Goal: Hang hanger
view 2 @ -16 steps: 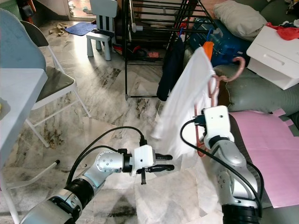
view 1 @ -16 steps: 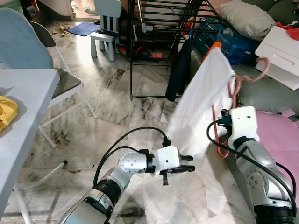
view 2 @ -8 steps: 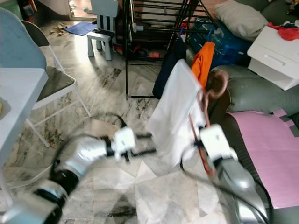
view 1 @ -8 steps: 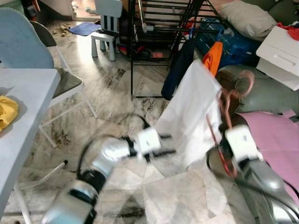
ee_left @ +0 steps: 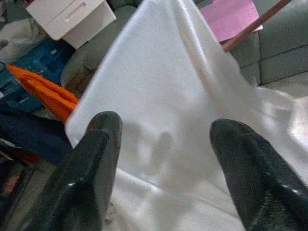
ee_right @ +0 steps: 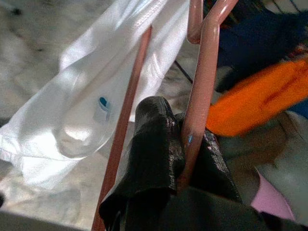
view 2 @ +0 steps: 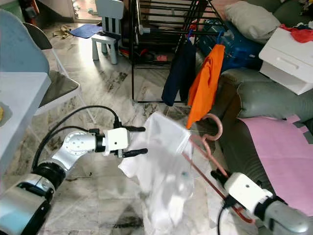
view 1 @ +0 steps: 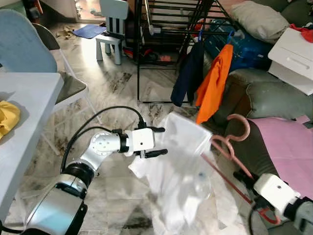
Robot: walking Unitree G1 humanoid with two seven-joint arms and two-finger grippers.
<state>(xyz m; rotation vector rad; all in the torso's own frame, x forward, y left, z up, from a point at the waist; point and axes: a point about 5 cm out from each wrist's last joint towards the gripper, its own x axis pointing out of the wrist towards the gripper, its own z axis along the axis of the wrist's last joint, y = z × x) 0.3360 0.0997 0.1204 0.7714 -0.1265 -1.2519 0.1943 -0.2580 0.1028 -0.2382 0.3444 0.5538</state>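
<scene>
The pink hanger [view 1: 230, 142] is held high over the marble floor [view 1: 112, 98], tilted, with the white garment [view 1: 178, 171] draped from it and sagging towards the tiles. It is clamped between the fingers of the right gripper [ee_right: 185, 144], just beside the grey sofa [view 1: 274, 98]. The left gripper [view 1: 159, 141] is seen with its fingers apart at the garment's edge, nothing being pinched. Behind, an orange garment [view 1: 213, 83] and a dark one [view 1: 188, 73] are hung on the black drying rack [view 1: 161, 29]; a white table [view 1: 24, 98] stands at the left. Compared with a second ago, the hanger has been lowered from an upright, raised position, and the orange garment has been uncovered.
</scene>
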